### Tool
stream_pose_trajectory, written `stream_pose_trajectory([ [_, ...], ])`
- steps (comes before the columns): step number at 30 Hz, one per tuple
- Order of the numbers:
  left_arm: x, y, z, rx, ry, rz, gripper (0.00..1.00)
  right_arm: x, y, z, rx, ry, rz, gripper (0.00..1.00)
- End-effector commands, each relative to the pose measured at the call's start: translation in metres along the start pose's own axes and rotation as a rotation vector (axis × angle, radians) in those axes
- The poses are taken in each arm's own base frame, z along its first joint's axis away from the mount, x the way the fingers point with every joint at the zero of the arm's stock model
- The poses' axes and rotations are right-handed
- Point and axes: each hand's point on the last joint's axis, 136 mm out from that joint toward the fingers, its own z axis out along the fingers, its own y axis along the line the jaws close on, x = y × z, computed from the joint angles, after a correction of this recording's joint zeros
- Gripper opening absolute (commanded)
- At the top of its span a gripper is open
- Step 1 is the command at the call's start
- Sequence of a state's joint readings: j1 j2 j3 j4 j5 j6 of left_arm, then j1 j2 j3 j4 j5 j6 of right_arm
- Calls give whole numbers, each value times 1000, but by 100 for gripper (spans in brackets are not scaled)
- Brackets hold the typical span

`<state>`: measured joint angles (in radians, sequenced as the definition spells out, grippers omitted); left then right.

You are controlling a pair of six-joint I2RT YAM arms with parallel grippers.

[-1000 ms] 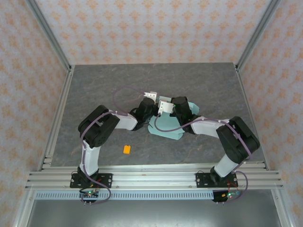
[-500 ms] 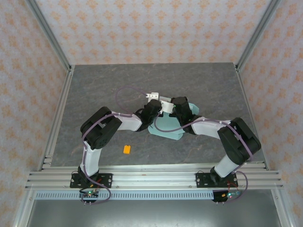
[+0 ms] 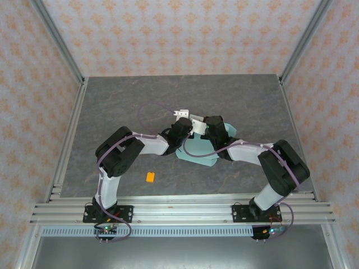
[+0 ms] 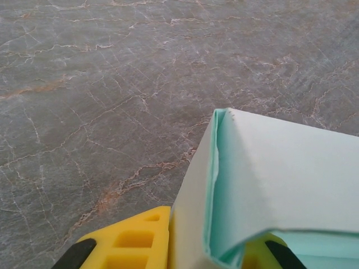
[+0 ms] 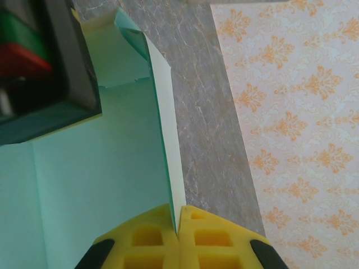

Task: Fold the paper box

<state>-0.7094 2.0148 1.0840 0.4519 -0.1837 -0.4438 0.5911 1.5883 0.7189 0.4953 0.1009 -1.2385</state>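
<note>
The box [image 3: 196, 150] lies near the middle of the counter [image 3: 112, 106], partly folded, with both of your arms bent in over its far side. Your left hand [image 3: 184, 125] and right hand [image 3: 202, 126] sit just beside each other there, the left one over the box's far left part.

From the left wrist, your left hand [image 4: 210, 238] is grasping the box [image 4: 280, 168]. A doubled-over flap of the mint card stands between the yellow fingers [image 4: 129, 244] and touches them on both sides. Its folded ridge runs up and away from the camera over the grey counter [image 4: 112, 84].

From the right wrist, your right hand [image 5: 178, 218] is clenched on the box [image 5: 101, 168]. The two yellow fingers [image 5: 140, 235] meet with a thin upright wall of card pinched in the seam between them. That wall runs straight away from the fingers, with the box's flat panel on its left and bare counter [image 5: 196, 112] on its right. A dark housing [image 5: 50, 84] sits near the wall's far end.

A small orange block [image 3: 150, 177] lies on the counter nearer you, left of the box and well apart from it.
</note>
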Motion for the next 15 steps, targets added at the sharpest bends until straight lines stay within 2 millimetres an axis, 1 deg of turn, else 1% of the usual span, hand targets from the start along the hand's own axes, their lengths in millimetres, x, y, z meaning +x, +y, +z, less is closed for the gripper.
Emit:
stream_pose_trajectory([
  [1,-17,33,9,-114,-64,-118,14,-37,-18,-19,34,-144,124,0],
  [3,-17,28,8,-91,-56,-82,19,-36,-18,-18,35,-137,119,0],
  [5,-18,25,7,-71,-49,-66,26,-36,-18,-18,35,-133,115,0],
  [7,-18,23,5,-59,-44,-58,30,-35,-19,-17,36,-130,110,0],
  [15,-16,24,-2,-38,-24,-29,39,-35,-19,-15,28,-119,92,0],
])
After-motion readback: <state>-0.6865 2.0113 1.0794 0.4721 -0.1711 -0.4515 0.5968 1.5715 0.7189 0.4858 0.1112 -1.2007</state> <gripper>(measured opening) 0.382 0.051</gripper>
